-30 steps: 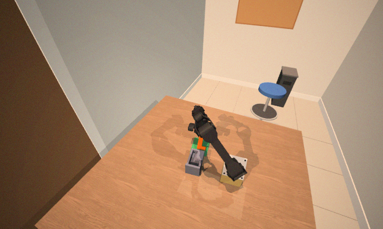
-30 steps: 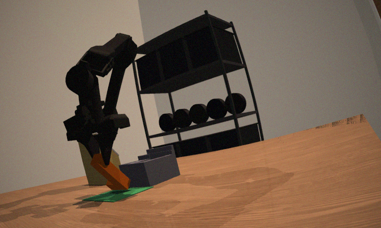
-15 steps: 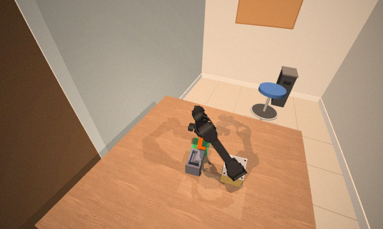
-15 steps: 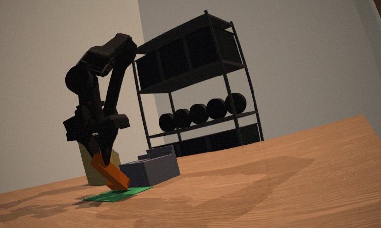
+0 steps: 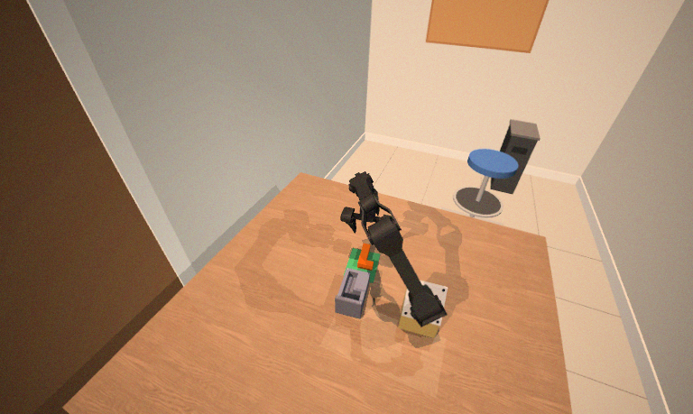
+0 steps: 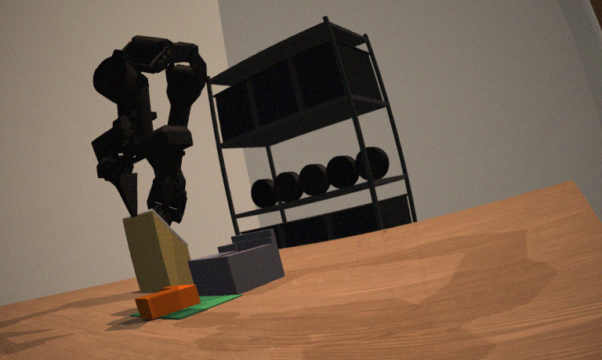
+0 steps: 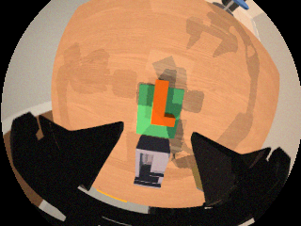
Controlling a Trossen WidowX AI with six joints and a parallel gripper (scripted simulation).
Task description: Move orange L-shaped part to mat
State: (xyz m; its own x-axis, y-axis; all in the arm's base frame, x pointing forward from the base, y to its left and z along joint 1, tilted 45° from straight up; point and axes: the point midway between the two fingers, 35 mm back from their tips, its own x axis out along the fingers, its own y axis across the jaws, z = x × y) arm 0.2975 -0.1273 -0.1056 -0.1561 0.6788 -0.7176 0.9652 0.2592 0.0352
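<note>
My gripper (image 7: pixel 157 131) is spread wide, nothing in it, up in the air above the mat. Orange part (image 7: pixel 162 105) lies flat on the green mat (image 7: pixel 146 120), L face up, one end overhanging the mat's edge. Grey tray (image 5: pixel 352 293) just beside it, pocket vacant.

A blue stool (image 5: pixel 492 163) stands beside a dark bin (image 5: pixel 518 157).
</note>
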